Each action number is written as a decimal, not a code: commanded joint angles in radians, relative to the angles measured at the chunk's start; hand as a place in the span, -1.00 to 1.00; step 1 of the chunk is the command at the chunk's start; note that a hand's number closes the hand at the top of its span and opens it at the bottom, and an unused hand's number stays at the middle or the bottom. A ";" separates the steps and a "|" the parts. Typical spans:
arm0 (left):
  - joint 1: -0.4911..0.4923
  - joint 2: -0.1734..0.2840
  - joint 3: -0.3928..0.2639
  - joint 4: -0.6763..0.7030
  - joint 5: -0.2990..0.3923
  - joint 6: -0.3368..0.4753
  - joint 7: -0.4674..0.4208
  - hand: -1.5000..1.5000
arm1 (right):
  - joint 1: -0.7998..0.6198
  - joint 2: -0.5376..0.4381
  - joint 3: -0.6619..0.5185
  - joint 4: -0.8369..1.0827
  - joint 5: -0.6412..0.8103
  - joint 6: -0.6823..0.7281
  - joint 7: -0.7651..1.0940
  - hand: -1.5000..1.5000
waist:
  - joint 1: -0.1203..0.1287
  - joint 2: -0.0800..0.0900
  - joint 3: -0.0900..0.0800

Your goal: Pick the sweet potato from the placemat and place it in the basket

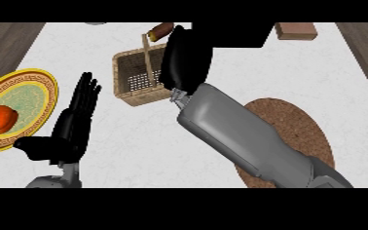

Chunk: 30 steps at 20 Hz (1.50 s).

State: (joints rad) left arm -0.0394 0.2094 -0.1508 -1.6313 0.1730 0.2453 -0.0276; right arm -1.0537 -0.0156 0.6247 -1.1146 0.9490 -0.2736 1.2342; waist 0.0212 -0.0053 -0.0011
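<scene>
The sweet potato (161, 29), reddish brown, lies on the counter just left of the far end of my right hand (184, 58). That hand hangs over the far right corner of the woven basket (126, 90), beside its upright handle (148, 53). The sweet potato is beyond the basket's far rim, not inside it. My right forearm crosses the round brown placemat (305, 129), which lies at the lower right with nothing showing on it. My left hand (75, 119) rests open, fingers up, left of the basket.
A yellow patterned plate (25, 95) with a red item (6, 118) on it sits at the left edge. A brown block (296, 30) lies at the far right. Dark wooden strips border the white counter on both sides.
</scene>
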 commanded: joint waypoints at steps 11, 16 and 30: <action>0.005 -0.010 -0.001 0.005 -0.023 -0.002 -0.011 0.00 | 0.097 0.015 -0.044 -0.031 0.057 -0.130 0.207 -1.00 | 0.001 0.005 0.001; 0.024 -0.006 0.017 -0.034 -0.001 -0.010 0.011 0.00 | 0.164 0.015 -0.060 -0.090 0.159 -0.227 0.136 -1.00 | -0.009 0.003 0.001; 0.029 -0.013 0.037 -0.024 -0.004 -0.009 -0.001 0.00 | 0.176 0.015 -0.163 -0.361 0.487 -0.031 0.253 -1.00 | -0.037 -0.009 0.000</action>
State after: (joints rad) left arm -0.0006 0.1922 -0.1314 -1.6545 0.1562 0.2435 -0.0287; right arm -0.8747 -0.0133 0.4957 -1.3860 1.3707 -0.3765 1.2502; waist -0.0084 -0.0116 -0.0007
